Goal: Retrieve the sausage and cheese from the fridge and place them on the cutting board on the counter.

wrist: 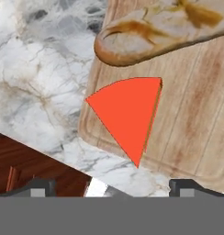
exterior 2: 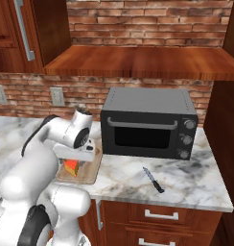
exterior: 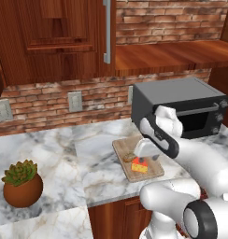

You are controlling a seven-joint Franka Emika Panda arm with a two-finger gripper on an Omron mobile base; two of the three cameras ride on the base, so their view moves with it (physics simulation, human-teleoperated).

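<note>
The cheese (wrist: 127,114) is seen lying on the cutting board (wrist: 196,119), at 6 o'clock of a bread loaf (wrist: 155,27). The claw (wrist: 116,186) is held open above it, gripping nothing. The wedge is judged light, stiff and best pinched across its 2 flat faces.

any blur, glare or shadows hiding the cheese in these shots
Hand view: sharp, with flat even light and no glare; the cheese reads as a plain orange-red wedge on the cutting board, beside the bread loaf. Left base view: soft and coarse; the arm partly covers the board. Right base view: the cheese is mostly in plain view beside the arm.
</note>
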